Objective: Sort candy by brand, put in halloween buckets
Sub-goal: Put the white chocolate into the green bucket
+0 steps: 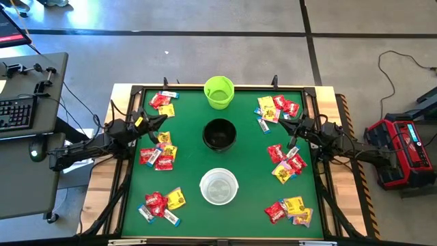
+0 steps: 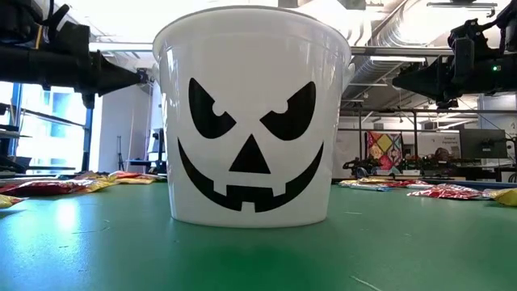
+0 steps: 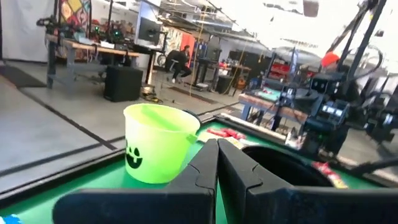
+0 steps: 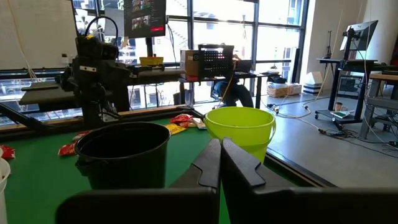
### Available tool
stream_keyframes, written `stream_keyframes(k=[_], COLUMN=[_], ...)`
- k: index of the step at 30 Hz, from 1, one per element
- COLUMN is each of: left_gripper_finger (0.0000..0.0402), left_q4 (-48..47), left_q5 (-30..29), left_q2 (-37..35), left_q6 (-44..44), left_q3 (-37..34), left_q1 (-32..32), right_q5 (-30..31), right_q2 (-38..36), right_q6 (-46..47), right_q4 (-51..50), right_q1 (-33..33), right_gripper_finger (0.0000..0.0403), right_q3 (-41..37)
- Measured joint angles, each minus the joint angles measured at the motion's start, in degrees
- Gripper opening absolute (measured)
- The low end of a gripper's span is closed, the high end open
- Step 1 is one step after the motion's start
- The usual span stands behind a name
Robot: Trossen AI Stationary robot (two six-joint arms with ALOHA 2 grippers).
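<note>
Three halloween buckets stand upright in a row down the middle of the green table: a lime green one [image 1: 218, 92] at the far end, a black one [image 1: 219, 134] in the middle, and a white one [image 1: 218, 186] with a black grinning face [image 2: 250, 121] nearest. Candy in red, yellow and pale wrappers lies in heaps on the mat, on the left [image 1: 158, 154] and on the right [image 1: 287, 160]. My left gripper [image 1: 162, 119] hovers shut at the left side, pointing level toward the buckets [image 3: 217, 155]. My right gripper [image 1: 284, 121] hovers shut at the right side, likewise level [image 4: 221, 155].
More candy heaps lie at the far left [image 1: 162, 102], near left [image 1: 162, 205], far right [image 1: 276, 108] and near right [image 1: 290, 210]. A raised black frame [image 1: 130, 171] rims the mat. Beyond the table stand a desk with a keyboard [image 1: 17, 113] and a red device [image 1: 403, 147].
</note>
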Motion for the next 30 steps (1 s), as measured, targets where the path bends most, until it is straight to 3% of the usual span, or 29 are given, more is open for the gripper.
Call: stream_keyframes(k=[16,22,30], left_gripper_finger=[0.0,0.0008,0.0001], left_q4=[5.59,13.27,15.69], left_q5=[-0.31,2.5,-1.33], left_q2=[0.83,3.59,8.74], left_q6=[1.29,1.12,2.79], left_q3=[0.0,0.0,3.65], left_q1=[0.06,0.02,0.04], right_q5=[0.0,0.0,0.01], right_q2=[0.0,-0.01,0.01], right_q6=[0.01,0.01,0.0], right_q4=[0.0,0.0,-0.36], right_q1=[0.0,0.0,0.0], right_gripper_finger=[0.0,0.0,0.0], right_q3=[0.0,0.0,0.0])
